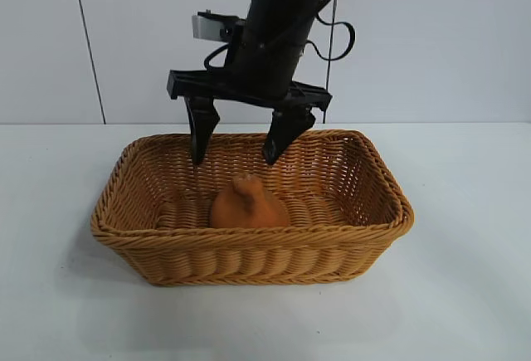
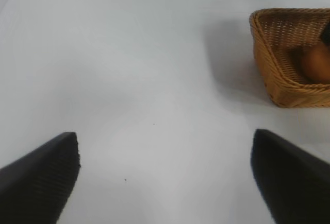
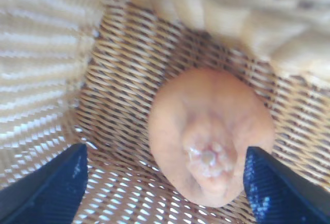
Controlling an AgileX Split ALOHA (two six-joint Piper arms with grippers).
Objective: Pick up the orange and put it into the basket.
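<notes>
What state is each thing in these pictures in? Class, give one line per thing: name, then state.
orange: resting upright on the basket floor, free of any grip.
basket: upright on the table, holding the orange.
right gripper: open, fingers spread above the orange inside the basket.
left gripper: open, over bare table, away from the basket.

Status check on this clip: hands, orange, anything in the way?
Right hand open, above the basket. Orange on the basket floor, free of the fingers. Left hand open, parked over bare table. Nothing in the way.
</notes>
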